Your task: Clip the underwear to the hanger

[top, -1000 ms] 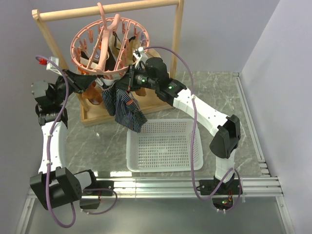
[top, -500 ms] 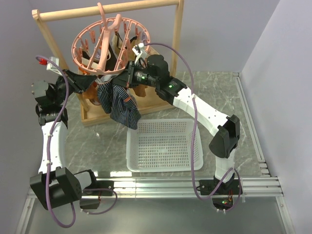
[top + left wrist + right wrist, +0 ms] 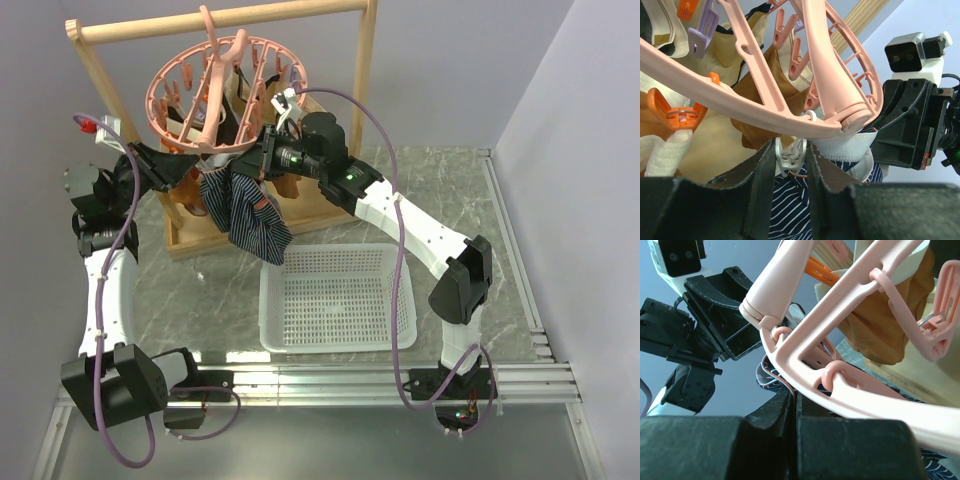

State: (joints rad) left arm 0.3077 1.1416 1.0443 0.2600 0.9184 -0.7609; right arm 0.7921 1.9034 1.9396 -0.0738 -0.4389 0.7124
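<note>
Left wrist view showed the clipping step in hand. The left gripper (image 3: 791,162) had its fingers narrowly parted around a pale clip (image 3: 790,152) under the hanger (image 3: 762,92), apparently touching both of the clip's sides. The right gripper (image 3: 262,160) was fully closed on the waistband of the underwear (image 3: 245,210), held at the ring's near rim. Next, the waistband probably needed seating in the clip's mouth before either arm let go. The garment hung with its long axis near vertical, waistband up, hem toward the basket (image 3: 405,300).
</note>
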